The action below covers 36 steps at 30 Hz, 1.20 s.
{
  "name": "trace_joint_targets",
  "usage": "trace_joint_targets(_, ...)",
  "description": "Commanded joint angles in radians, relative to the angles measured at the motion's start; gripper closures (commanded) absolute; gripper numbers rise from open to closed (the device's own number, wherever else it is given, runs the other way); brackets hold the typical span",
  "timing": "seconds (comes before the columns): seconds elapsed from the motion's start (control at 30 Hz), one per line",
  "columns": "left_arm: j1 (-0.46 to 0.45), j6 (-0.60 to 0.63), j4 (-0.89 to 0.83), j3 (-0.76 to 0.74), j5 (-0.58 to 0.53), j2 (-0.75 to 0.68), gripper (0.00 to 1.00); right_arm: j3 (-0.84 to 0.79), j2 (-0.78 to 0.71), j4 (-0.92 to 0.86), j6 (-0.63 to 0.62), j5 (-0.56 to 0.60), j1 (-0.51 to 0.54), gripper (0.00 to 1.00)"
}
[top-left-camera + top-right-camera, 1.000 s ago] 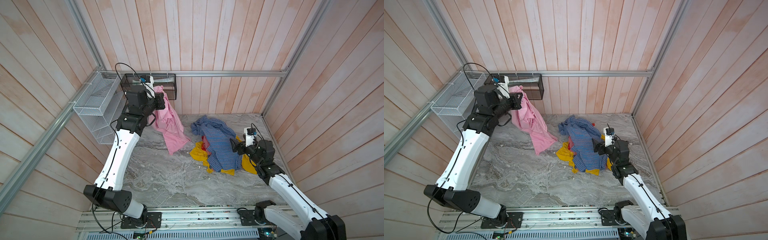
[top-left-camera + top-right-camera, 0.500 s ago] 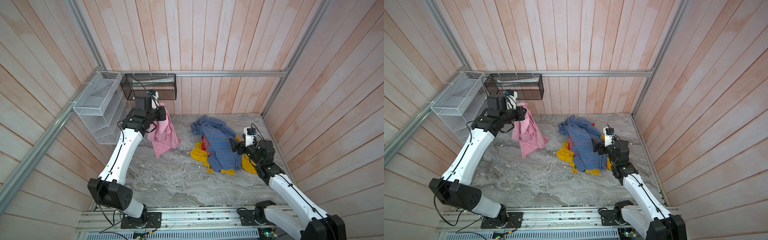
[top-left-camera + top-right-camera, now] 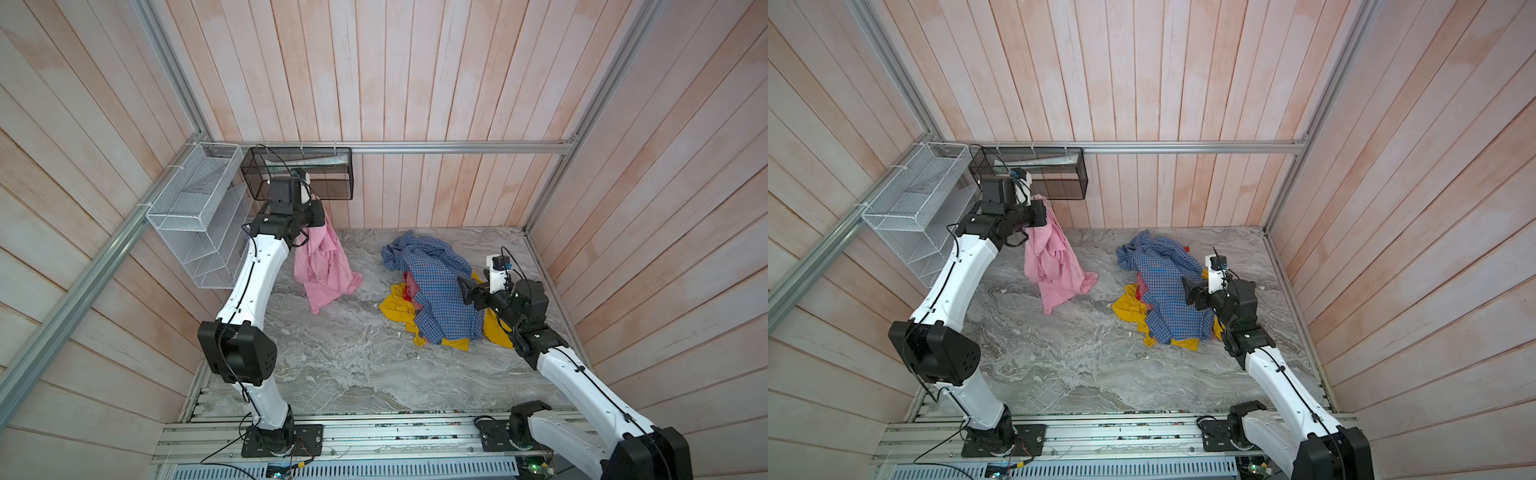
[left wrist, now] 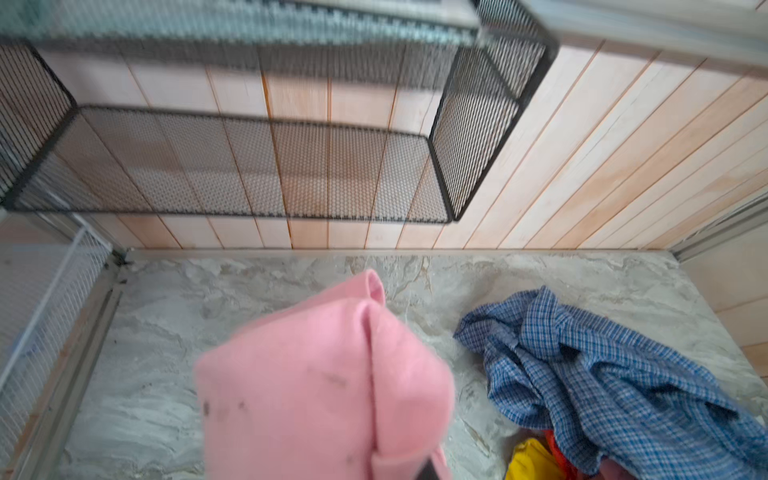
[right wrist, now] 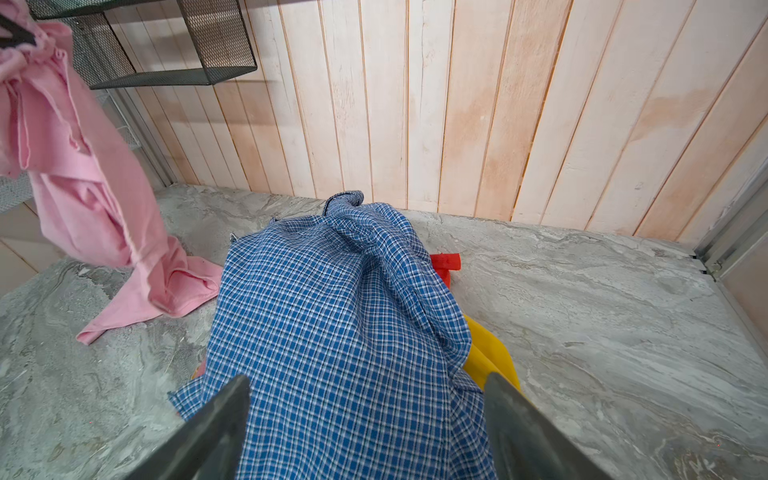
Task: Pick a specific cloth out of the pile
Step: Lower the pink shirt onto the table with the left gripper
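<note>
- The left gripper (image 3: 316, 215) is raised, just below the black mesh basket (image 3: 332, 183). Its jaws are pinched almost shut on a bunched upper edge of the cloth (image 3: 326, 266), with fabric wrapped round the fingertips so that little of them shows.
- The cloth hangs from that pinch toward 6 o'clock in both top views. Most of it is in the air, and its lowest tail lies on the marble table (image 3: 353, 361), which the right wrist view shows as a flat pink tongue.
- In a top view the pile (image 3: 1163, 299) sits at about 3 o'clock from the cloth, clear of it, with bare table between.
- The blue checked shirt (image 3: 440, 291) lies on top of the pile. The mustard-yellow cloth (image 3: 395, 305) pokes out beneath, and a scrap of red fabric (image 5: 445, 262) sits at the far edge.
- The right gripper (image 3: 466, 289) sits low over the near side of the shirt. Its jaws stand wide apart with nothing between them but the shirt below, and they grip nothing.
- Judged from this, the picking is essentially done, since the pink piece is separated and gripped. What seems left is lifting the tail clear or setting the cloth down away from the heap.
</note>
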Motion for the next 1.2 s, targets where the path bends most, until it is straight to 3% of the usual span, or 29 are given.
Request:
trace_joint_targets(0.0, 0.008, 0.075, 0.027, 0.108, -0.007, 0.07, 1.0, 0.028, 0.005, 0.003, 0.004, -0.007, 0.007, 0.12)
trace_joint_targets(0.13, 0.008, 0.104, 0.07, 0.079, -0.013, 0.117, 1.0, 0.027, 0.001, -0.006, 0.003, 0.0, 0.008, 0.12)
trace_joint_targets(0.4, -0.013, 0.118, 0.212, -0.299, -0.057, 0.045, 1.0, 0.03, 0.007, -0.012, 0.001, 0.003, 0.01, 0.12)
trace_joint_targets(0.57, -0.014, 0.104, 0.207, -0.457, -0.06, 0.035, 1.0, 0.046, 0.032, -0.013, -0.007, -0.016, 0.013, 0.12)
trace_joint_targets(0.97, -0.012, 0.141, 0.093, -0.567, -0.146, 0.11, 1.0, 0.06, 0.054, -0.026, -0.015, -0.023, 0.021, 0.12)
trace_joint_targets(1.17, -0.023, 0.22, 0.019, -0.531, -0.144, 0.173, 0.8, 0.057, 0.056, -0.029, -0.016, -0.021, 0.021, 0.12)
